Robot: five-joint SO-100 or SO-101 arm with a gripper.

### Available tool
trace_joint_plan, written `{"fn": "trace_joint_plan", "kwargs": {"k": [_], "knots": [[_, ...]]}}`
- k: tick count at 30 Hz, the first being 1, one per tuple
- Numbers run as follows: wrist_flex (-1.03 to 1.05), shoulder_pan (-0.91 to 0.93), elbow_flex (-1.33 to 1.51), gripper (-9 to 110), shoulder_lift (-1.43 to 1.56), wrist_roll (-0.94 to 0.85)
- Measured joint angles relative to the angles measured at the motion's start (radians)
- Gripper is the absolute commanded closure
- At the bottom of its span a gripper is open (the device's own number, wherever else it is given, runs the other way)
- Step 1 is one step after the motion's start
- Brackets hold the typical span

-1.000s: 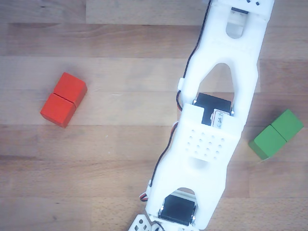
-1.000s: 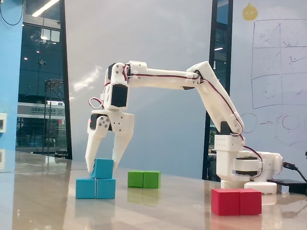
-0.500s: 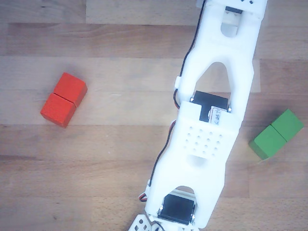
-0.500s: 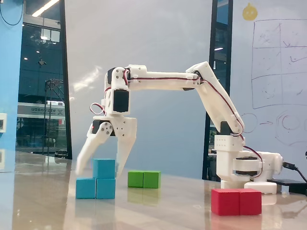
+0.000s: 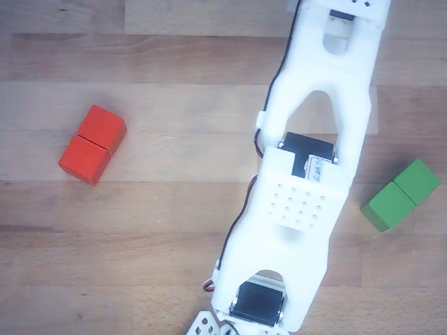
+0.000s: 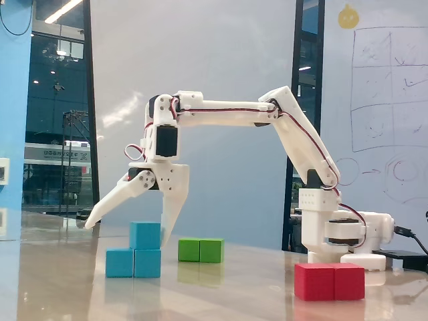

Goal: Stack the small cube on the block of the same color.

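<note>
Below the wide-spread gripper (image 6: 127,236) (touching nothing), the small cube (image 6: 145,235) sits atop the block (image 6: 133,263).

Bright, even daylight-type light in both views, no harsh shadows. In the other view the white arm (image 5: 307,174) is near overexposed, w/ slightly soft focus; wood table (image 5: 140,244) grain stays clear, and the red block (image 5: 92,144) casts only a faint shadow. Fixed view: glossy tabletop (image 6: 221,294) mirrors the blocks and the bright backdrop. Ceiling strip light (image 6: 63,10) glows top left. Dark window reflections at left; no motion blur.
</note>
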Motion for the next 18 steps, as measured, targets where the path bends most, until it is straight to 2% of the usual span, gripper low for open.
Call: {"fn": "trace_joint_plan", "kwargs": {"k": [10,18], "knots": [[0.000,0.160,0.012,60,0.000,-0.178],[0.000,0.238,0.012,65,0.000,-0.209]]}}
